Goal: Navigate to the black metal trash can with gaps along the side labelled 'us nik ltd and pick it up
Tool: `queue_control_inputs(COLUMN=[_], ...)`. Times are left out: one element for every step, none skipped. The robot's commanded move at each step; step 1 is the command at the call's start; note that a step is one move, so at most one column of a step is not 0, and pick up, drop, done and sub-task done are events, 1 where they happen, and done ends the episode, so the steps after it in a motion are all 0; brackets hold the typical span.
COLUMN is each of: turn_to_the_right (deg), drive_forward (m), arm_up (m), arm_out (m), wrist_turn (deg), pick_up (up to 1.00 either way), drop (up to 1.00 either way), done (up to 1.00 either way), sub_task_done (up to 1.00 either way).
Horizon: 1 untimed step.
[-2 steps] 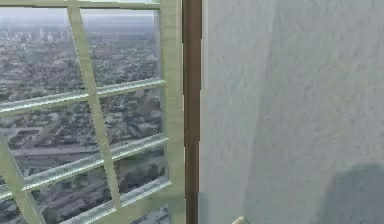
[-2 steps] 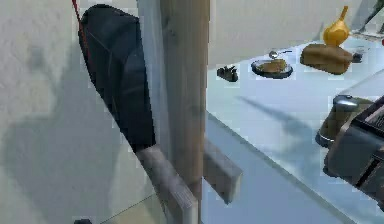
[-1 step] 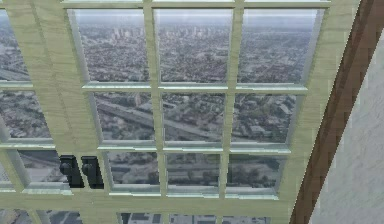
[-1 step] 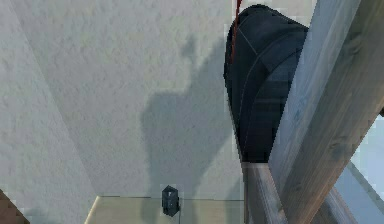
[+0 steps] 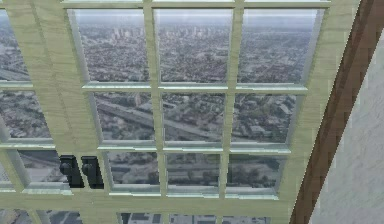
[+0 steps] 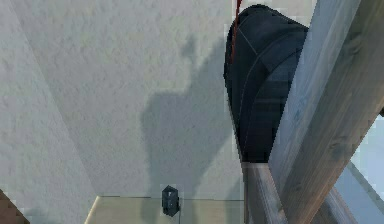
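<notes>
Since I am right up against a big window (image 5: pixel 155 90), I start with what is closest. Its pale frame and glass are just ahead of me, and two small black handles (image 5: pixel 82 171) sit at the lower left. A brown wooden beam (image 5: pixel 342 110) slants down the right side. Far behind the glass lies a grey city (image 5: pixel 195 50).

To the side, a wooden post (image 6: pixel 262 195) stands at the bottom right of the frame. A small dark box (image 6: pixel 169 200) sits at the bottom middle, low on a white wall (image 6: pixel 100 90). Higher, at the upper right, is a big dark round thing (image 6: pixel 262 80) beside slanting wooden boards (image 6: pixel 325 110). I see no gaps in its side, so I cannot tell if it is the trash can, or where the trash can is.

I cannot tell how my gripper's jaws stand.

If I roll ahead, I think I would bump the glass. If I turn fast, I might hit the beam or the post. Grabbing the dark thing without checking could mean picking the wrong thing.
</notes>
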Motion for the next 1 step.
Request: queue_control_inputs(turn_to_the_right=[0.0], drive_forward=[0.0], arm_up=[0.0], arm_out=[0.5], wrist_turn=[0.0], pick_up=[0.0], drop=[0.0], done=[0.0], sub_task_done=[0.0])
